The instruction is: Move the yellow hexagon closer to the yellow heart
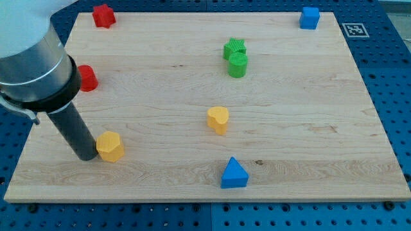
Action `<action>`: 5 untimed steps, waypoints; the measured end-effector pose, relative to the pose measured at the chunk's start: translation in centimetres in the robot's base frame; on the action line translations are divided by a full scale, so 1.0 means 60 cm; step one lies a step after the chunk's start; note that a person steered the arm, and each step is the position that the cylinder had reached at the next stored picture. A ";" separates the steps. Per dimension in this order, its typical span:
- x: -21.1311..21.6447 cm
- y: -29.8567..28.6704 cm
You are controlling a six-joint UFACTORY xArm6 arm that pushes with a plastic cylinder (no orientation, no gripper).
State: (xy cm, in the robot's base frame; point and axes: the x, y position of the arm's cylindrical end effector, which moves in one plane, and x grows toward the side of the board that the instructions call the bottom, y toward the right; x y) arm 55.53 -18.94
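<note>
Camera view. The yellow hexagon (110, 146) lies near the lower left of the wooden surface (308, 128). The yellow heart (218, 119) sits near the middle of the surface, up and toward the view's right of the hexagon. The two are well apart, with bare wood between them — as judged from this layout, the closing of that gap is wholly or mostly still to be done.

Arm pose. The arm enters from the view's upper left; its grey cylindrical body carries the dark rod, which slants down toward the view's right. My tip (88, 156) rests on the surface at the hexagon's left side, touching it or just beside it; contact cannot be confirmed. This places the tip on the side of the hexagon away from the heart, which suits a push toward the view's right and slightly upward.

Jaws. This rig has none — the arm ends in a plain rod, so no spread or pinching state applies.

Other blocks. A red block (103, 15) sits at the top left, and another red block (87, 78) is partly hidden behind the arm. A green star (234, 47) touches a green cylinder (238, 65). A blue cube (309, 18) is at the top right, and a blue triangle (234, 174) is at the bottom centre. None lies on the direct line between hexagon and heart.
</note>
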 end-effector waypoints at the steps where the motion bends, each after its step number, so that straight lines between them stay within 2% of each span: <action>1: 0.000 0.003; 5: -0.002 0.083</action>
State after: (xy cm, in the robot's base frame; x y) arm 55.43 -13.98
